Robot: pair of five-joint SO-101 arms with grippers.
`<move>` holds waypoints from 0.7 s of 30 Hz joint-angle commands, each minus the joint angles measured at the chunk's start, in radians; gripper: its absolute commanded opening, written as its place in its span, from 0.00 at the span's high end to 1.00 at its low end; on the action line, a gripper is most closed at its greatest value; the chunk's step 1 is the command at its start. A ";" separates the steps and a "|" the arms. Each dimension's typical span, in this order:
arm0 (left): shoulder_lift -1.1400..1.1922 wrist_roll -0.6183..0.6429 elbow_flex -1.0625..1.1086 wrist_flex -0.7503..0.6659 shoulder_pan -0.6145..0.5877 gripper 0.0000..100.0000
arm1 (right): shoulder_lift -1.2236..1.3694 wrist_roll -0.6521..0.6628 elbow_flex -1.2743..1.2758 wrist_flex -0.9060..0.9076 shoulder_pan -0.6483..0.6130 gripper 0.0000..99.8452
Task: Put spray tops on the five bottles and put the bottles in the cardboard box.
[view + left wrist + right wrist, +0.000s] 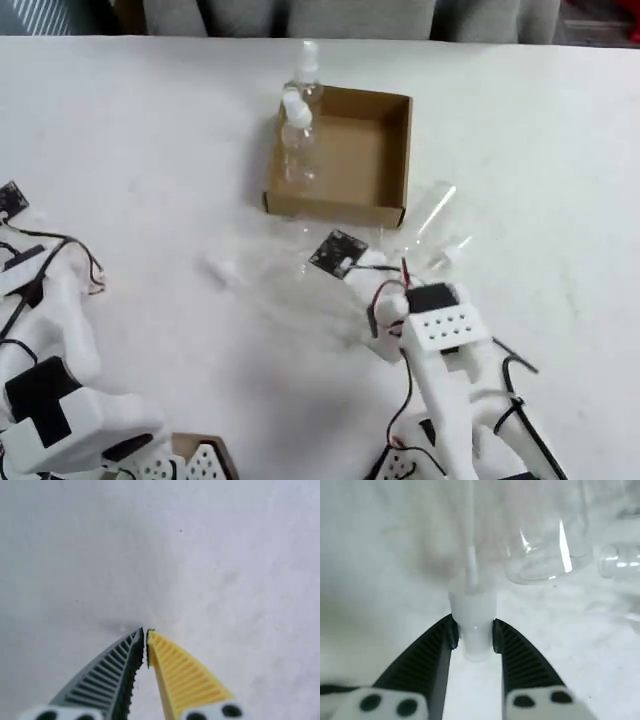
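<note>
Spray top (472,605) pinched at its white collar by the right gripper (474,632), jaws closed down to the collar's width, thin dip tube (469,555) trailing ahead toward an uncapped clear bottle (545,540) lying on its side. Seen from above, all of this just off the near right corner of the cardboard box (335,207), with the loose bottles (433,208) on the white table (150,130) beside that corner. Two capped bottles (297,130) upright at the box's left wall, though hard to tell whether fully inside. Left gripper (145,641) well away from the box toward its near left, jaws shut tip to tip on nothing, above the white table. Probably light, hard plastic throughout: top rigid enough for a firm pinch at the collar, tube flexible and best left untouched. Bottles likely slick, thin-walled, prone to rolling and skidding when pushed; better taken across the body near the neck, squarely, with modest squeeze. Threading the tube into a lying bottle's mouth likely to need that bottle steadied by the other arm. Crushing risk low for the top, higher for the thin bottle walls under a hard clamp
</note>
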 commanded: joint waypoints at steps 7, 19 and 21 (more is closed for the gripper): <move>-0.024 -0.012 -0.048 -0.018 0.016 0.98 | -0.013 0.256 -0.446 0.542 -0.229 0.98; -0.025 -0.006 -0.054 -0.014 -0.019 0.98 | 0.120 0.669 -0.500 0.387 -0.553 0.98; -0.025 -0.005 -0.054 -0.017 -0.038 0.98 | 0.223 0.681 -0.505 0.286 -0.570 0.98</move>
